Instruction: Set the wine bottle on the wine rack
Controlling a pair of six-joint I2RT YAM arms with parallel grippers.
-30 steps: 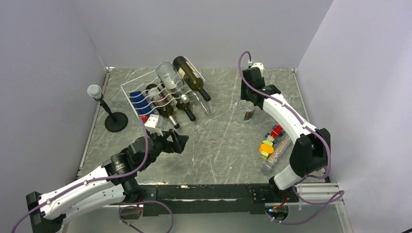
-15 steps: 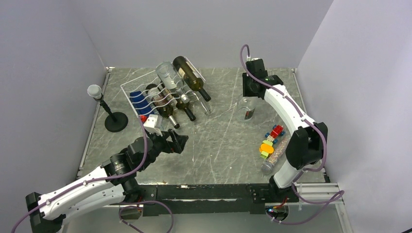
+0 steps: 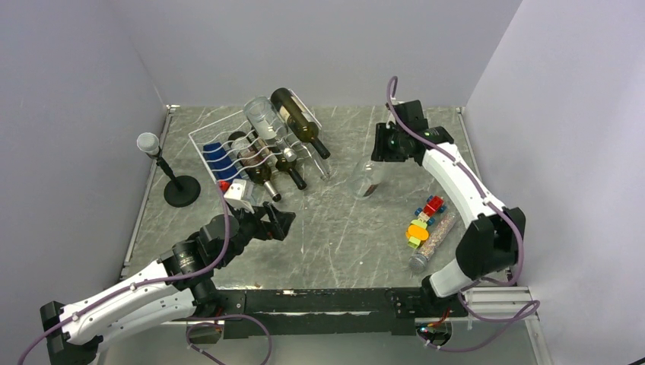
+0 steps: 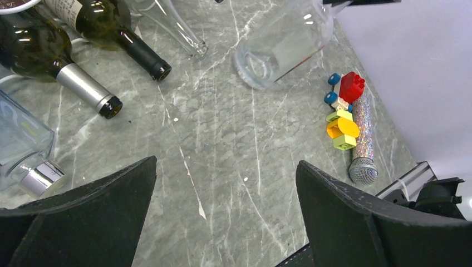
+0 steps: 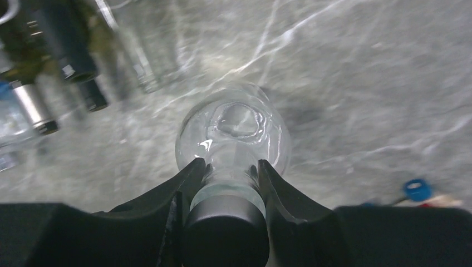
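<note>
The right gripper (image 5: 229,168) is clenched on the capped neck of the clear wine bottle (image 5: 234,130), which hangs tilted over the surface (image 3: 342,228) well right of the wine rack (image 3: 204,156); smooth, rigid, breakable glass, likely to swing or slip, so a firm neck hold suits.

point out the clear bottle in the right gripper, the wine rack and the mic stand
clear bottle (image 3: 369,182), top external view, its glass body
wine rack (image 3: 192,136), top external view, rear left corner wire
mic stand (image 3: 182,191), top external view, round black base
</note>
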